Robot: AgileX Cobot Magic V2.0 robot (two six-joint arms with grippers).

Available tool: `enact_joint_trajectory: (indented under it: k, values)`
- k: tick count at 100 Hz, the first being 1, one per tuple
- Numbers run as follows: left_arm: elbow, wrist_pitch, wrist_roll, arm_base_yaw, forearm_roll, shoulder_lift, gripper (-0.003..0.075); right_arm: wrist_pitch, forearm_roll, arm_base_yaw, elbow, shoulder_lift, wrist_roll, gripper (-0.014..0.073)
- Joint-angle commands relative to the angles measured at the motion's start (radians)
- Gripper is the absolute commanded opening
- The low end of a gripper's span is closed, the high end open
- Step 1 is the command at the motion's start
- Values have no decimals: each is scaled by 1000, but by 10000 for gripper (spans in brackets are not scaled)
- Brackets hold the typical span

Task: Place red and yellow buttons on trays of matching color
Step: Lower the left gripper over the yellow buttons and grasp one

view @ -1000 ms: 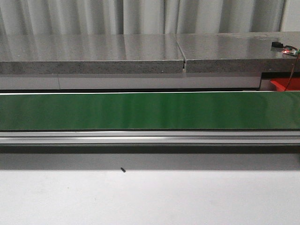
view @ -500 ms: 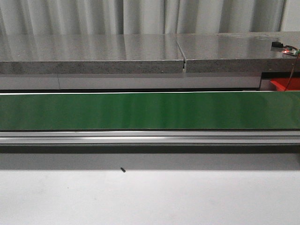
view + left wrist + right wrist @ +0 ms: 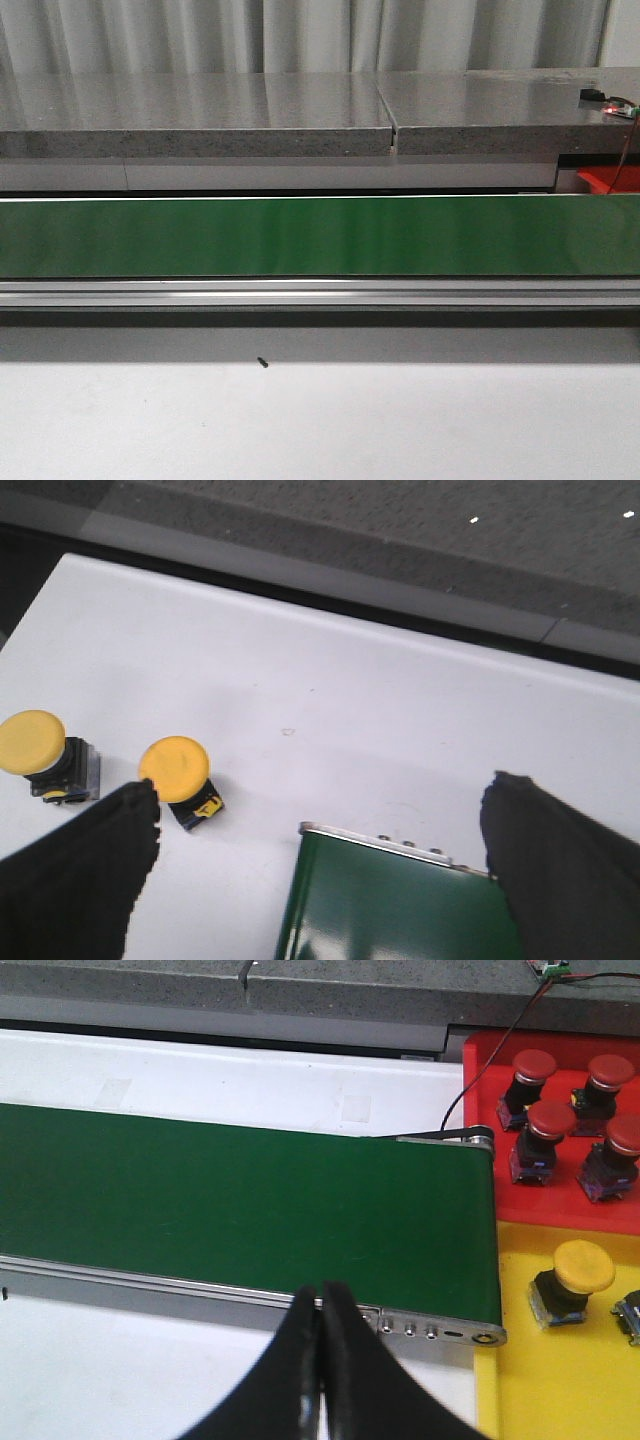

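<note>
Left gripper spread wide over belt; right gripper pinched together, empty. Two yellow buttons upright beside belt end. No legible writing.

buttons in tray beside belt.

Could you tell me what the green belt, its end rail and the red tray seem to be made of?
Green belt: smooth rubbery or PVC sheet, faintly glossy. End rail: brushed metal, probably aluminium, with screw heads. Red tray: apparently matte moulded plastic.
</note>
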Motion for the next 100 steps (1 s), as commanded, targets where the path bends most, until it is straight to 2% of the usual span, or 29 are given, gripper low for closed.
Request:
enact_joint_trajectory:
  k: [1,33,100]
  values:
    - [-70,-40,-11,21,23,18,636,-58,22,3,-24,1,-6,-68]
    - [-133,-89,-11,87,58,142,636,-58,22,3,-24,1,-6,-68]
    - [-221,-155,-11,86,65,333,636,-58,22,3,-24,1,-6,-68]
